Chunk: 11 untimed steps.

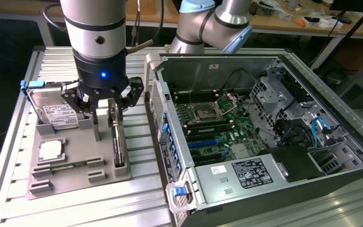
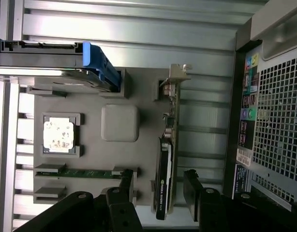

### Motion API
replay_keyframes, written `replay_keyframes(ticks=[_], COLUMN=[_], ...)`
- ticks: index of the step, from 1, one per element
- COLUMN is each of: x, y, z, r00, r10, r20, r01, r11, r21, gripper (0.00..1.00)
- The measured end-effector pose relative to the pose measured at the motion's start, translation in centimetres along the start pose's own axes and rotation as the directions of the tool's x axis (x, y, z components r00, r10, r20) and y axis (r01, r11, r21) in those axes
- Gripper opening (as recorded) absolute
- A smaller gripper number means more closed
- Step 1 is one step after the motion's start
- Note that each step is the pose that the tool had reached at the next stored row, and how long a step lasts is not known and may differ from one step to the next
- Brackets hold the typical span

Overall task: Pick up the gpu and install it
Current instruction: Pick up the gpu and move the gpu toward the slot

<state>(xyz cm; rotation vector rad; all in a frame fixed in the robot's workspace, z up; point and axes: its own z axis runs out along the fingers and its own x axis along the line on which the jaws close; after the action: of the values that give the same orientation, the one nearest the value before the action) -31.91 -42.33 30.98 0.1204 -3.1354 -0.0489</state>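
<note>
The gpu (image 1: 117, 142) is stood on edge in a slot of the grey holder (image 1: 74, 177) on the desk (image 1: 137, 198). It is straddled by released jaws, not gripped. If these are closed off-centre, the thin card could be tilted and jammed in its slot.

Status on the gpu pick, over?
Open tool over the gpu, straddling it, not clamped. Card stands on edge in grey holder. Nearby hard drive stands apart.
</note>
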Motion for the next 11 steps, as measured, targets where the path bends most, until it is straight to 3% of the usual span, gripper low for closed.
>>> replay_keyframes(ticks=[11], x=[-0.1], y=[-0.81], z=[2.05], r00=[1.0000], r10=[0.000], r20=[-0.0001], r01=[0.000], r11=[1.0000], r21=[0.0000], gripper=[0.54])
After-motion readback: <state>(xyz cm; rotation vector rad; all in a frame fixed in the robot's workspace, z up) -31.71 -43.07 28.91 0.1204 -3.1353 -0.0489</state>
